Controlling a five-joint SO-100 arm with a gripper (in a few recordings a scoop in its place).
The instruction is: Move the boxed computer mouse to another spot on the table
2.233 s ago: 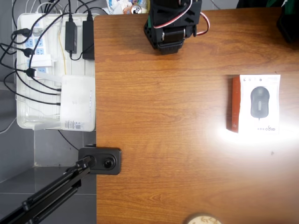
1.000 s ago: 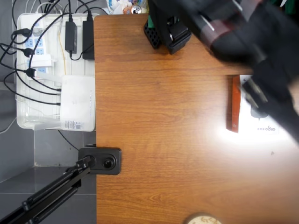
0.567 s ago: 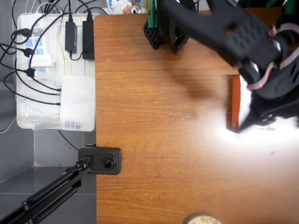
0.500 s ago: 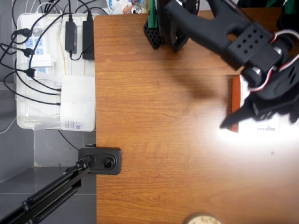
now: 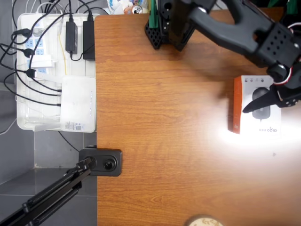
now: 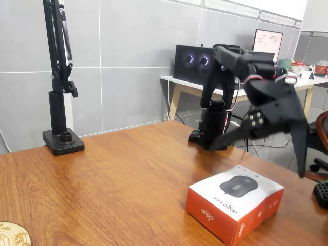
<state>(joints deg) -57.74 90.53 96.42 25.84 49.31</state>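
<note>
While the black robot arm reaches out from its base at the far edge of the counter, its hand (image 6: 266, 154) hangs in the air above the flat white carton printed with a dark grey mouse (image 6: 234, 201). In the fixed view the two black fingers are spread wide apart, one pointing left toward the arm's base and the other pointing down on the right, and nothing is between them. They do not touch the carton. In the overhead view one dark finger (image 5: 257, 100) lies across the printed mouse picture, and the other is cut off by the right edge of the picture.

The carton (image 5: 257, 104) lies flat on the large brown wood-grain counter (image 5: 164, 117), near its right side in the overhead view, with the orange-red side edge turned to the left. A strong patch of light falls on the wood just below it. In the fixed view the carton sits at the near right part of the counter (image 6: 113, 179), and its orange front face with a small logo is turned toward the camera.

A black lamp stand (image 6: 60, 92) is fixed at the left of the counter. Beside the counter, a white plastic tray with power strips and black cables (image 5: 51, 66) also holds a plain white box (image 5: 78, 101).
</note>
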